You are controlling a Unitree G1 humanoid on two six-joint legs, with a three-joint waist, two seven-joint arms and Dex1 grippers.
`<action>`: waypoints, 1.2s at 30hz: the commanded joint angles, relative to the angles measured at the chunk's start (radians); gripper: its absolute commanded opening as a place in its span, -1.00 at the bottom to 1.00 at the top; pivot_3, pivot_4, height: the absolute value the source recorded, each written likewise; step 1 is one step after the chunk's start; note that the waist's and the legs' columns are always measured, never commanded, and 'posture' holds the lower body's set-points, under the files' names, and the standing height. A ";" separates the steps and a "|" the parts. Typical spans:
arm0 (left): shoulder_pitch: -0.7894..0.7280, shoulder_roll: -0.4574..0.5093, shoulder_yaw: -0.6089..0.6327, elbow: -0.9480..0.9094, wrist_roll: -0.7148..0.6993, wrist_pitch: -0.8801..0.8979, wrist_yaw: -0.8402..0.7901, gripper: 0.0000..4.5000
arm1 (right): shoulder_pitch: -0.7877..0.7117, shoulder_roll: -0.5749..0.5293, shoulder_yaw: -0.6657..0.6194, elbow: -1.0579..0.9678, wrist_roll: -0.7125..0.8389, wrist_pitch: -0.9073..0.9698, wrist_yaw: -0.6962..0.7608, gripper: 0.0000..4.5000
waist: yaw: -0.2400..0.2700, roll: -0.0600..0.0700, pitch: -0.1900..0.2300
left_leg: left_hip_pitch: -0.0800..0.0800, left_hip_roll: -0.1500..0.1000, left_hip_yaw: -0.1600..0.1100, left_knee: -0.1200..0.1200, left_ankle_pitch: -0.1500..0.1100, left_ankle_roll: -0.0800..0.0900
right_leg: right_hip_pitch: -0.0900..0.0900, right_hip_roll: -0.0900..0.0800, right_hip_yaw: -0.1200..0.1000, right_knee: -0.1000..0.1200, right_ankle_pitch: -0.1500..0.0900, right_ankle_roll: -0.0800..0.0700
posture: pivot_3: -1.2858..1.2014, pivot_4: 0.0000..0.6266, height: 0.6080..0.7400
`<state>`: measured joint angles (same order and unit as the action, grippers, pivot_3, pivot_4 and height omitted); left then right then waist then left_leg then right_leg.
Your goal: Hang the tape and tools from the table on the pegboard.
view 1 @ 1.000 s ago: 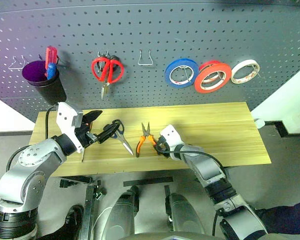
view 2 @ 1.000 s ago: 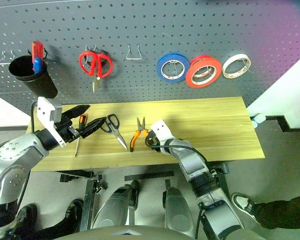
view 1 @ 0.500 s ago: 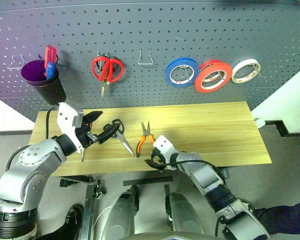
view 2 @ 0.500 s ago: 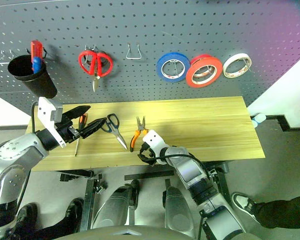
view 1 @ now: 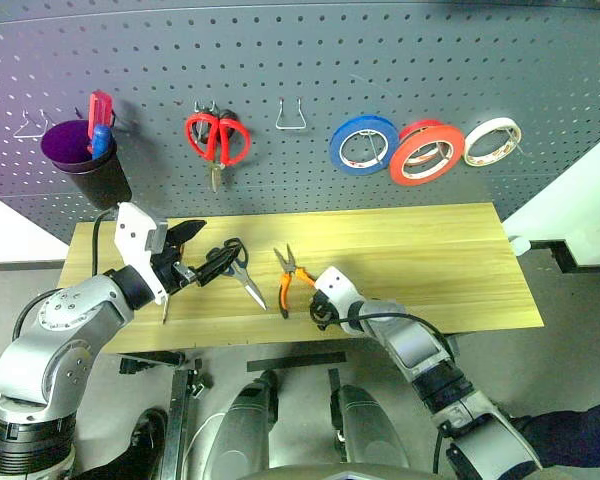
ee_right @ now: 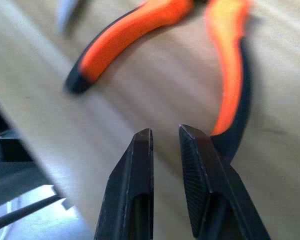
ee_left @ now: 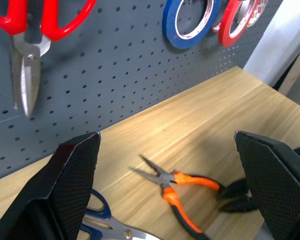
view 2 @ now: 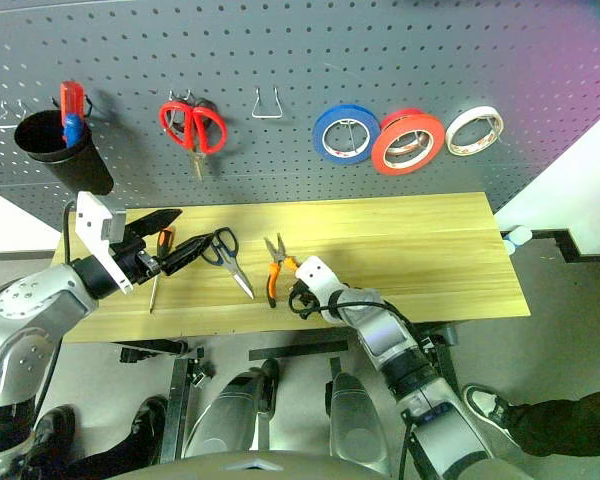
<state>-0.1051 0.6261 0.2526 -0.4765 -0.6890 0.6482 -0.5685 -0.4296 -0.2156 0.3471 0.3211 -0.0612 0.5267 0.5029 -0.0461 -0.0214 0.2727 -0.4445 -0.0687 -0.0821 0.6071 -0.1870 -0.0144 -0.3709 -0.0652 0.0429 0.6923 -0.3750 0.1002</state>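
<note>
Since a second ago the right claw (view 1: 318,312) has nearly closed beside the pliers (view 1: 286,277) on the bench (view 1: 430,260), seemingly gripping nothing; handles point toward it; left claw (view 1: 195,252) gapes.

Workshop: dark grey pegboard (view 1: 400,70) with wire hooks holding red scissors (view 1: 217,139) and tape rolls (view 1: 364,145), above plank table (view 1: 430,260).

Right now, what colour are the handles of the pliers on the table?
The pliers have orange handles with black edging, clearest in the left wrist view.
</note>
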 commanded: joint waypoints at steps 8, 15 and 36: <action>0.009 0.000 0.020 -0.035 -0.014 -0.007 0.001 1.00 | -0.163 0.004 -0.064 0.246 -0.059 -0.133 -0.116 -0.63 | -0.002 0.000 0.000 | 0.000 0.000 0.000 -0.001 0.000 0.000 | 0.003 0.000 0.000 -0.001 0.000 0.000 | 0.03 -0.07 1.00; 0.020 0.001 0.025 -0.041 -0.013 -0.011 0.006 1.00 | -0.256 0.075 -0.135 0.357 -0.004 -0.221 -0.121 -0.63 | -0.006 0.000 0.000 | 0.000 0.000 0.000 -0.001 0.000 0.000 | 0.004 0.001 0.000 -0.001 0.000 0.000 | 0.03 -0.09 1.00; 0.041 -0.006 0.036 -0.059 -0.020 -0.008 0.016 1.00 | -0.226 0.123 -0.249 0.228 0.078 -0.213 -0.102 -0.63 | -0.018 0.000 0.000 | 0.000 0.000 0.000 -0.002 0.000 0.000 | 0.004 0.001 -0.001 -0.001 0.000 0.000 | 0.04 -0.11 1.00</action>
<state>-0.0770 0.6224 0.2612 -0.4960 -0.6909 0.6484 -0.5567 -0.6869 -0.0618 0.1405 0.6800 -0.0248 0.2684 0.3718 -0.0643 -0.0209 0.2732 -0.4448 -0.0688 -0.0821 0.6053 -0.1868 -0.0146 -0.3672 -0.0648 0.0419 0.6912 -0.3747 0.1003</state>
